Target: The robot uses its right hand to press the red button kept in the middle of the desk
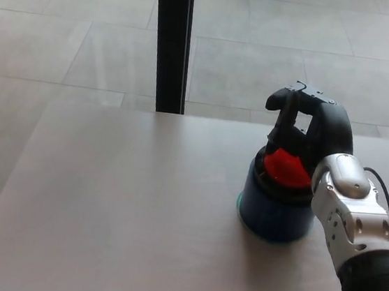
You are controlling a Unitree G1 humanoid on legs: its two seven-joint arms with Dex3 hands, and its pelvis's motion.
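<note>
The red button [287, 168] is seen standing upright on the pale, matte surface [117, 207], right of centre, its axis vertical and its glossy domed cap facing up. The cap is seated in a black collar on a round blue cylindrical base [272, 207]. The right robot hand [308, 134], black and hard-shelled, is laid over the back and right of the cap, apparently touching it; its thick fingers [283, 117] are curled down with nothing gripped. A silver-grey wrist casing [349, 205] is seen in front of it. Beyond the surface, a black post [172, 41] and grey floor tiles [67, 26] are visible.
</note>
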